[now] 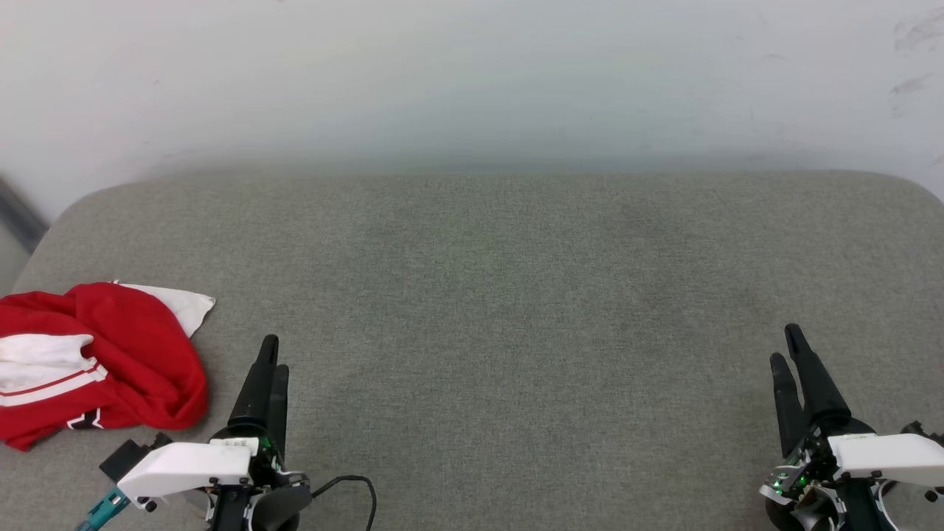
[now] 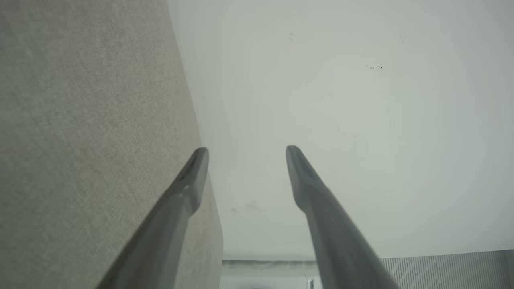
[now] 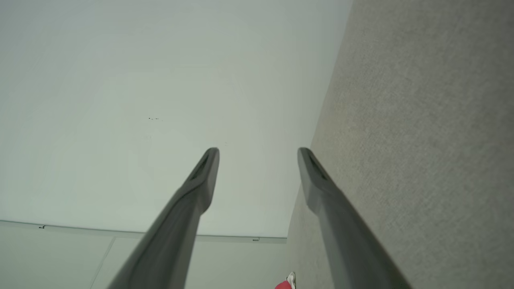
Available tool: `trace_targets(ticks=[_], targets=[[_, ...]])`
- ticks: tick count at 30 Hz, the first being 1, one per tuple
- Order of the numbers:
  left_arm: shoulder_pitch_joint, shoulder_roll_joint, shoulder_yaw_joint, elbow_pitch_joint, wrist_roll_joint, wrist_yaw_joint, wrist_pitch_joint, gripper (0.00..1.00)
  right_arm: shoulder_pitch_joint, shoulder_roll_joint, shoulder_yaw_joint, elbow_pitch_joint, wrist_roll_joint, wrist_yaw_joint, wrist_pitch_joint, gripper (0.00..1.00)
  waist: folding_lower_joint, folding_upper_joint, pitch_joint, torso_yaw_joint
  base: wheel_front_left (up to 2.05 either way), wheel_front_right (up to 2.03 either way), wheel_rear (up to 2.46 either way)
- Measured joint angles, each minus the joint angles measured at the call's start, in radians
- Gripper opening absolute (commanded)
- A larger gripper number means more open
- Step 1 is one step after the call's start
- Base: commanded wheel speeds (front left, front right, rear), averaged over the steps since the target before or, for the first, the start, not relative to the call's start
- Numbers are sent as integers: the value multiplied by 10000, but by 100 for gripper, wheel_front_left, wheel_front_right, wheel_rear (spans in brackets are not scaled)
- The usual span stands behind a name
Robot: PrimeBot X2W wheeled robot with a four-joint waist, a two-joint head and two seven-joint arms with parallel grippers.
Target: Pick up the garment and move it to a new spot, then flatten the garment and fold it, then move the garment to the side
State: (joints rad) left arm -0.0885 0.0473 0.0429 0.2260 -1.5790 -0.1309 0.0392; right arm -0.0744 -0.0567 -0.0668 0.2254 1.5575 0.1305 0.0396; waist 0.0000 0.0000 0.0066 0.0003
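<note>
The garment (image 1: 103,361), a red jersey with white parts and striped trim, lies crumpled in a heap at the left edge of the grey padded surface (image 1: 501,295). A sliver of the garment (image 3: 284,284) peeks in at the bottom of the right wrist view. My left gripper (image 1: 271,358) stands just right of the heap, apart from it, fingers pointing away from me. In the left wrist view the left gripper (image 2: 245,150) is open with nothing between its fingers. My right gripper (image 1: 786,345) is at the lower right, far from the garment; the right wrist view shows the right gripper (image 3: 258,151) open and holding nothing.
A pale wall (image 1: 472,81) rises behind the padded surface. The surface's rounded left corner (image 1: 66,214) lies just beyond the garment. A black cable (image 1: 354,487) loops by the left wrist.
</note>
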Motion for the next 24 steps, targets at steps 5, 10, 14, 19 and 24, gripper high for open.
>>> trace_targets(ticks=[5, 10, 14, 19, 24], targets=[[-42, 2, -240, -284, 692, 2, -265, 100, -4, -88, 125, -240, -734, 2, -268, 100, 0, 0, 22, 9, 0, 0, 0], [-140, 6, -428, -437, 1632, 2, -453, 100, -9, -150, 159, -439, -1925, 0, -474, 100, 0, 0, 47, 21, 0, 0, 0], [-205, 15, -617, -497, 2449, 2, -616, 100, -9, -148, 182, -558, -2811, 0, -617, 100, 0, 0, 47, 36, 0, 0, 0], [-241, 38, -746, -518, 3450, 2, -798, 100, -8, -151, 240, -640, -3948, 2, -803, 100, 0, 0, 48, 52, 0, 0, 0], [-327, 90, -928, -500, 4585, 2, -972, 100, -9, -184, 341, -669, -5149, 2, -972, 100, 0, 0, 53, 65, 0, 0, 0]])
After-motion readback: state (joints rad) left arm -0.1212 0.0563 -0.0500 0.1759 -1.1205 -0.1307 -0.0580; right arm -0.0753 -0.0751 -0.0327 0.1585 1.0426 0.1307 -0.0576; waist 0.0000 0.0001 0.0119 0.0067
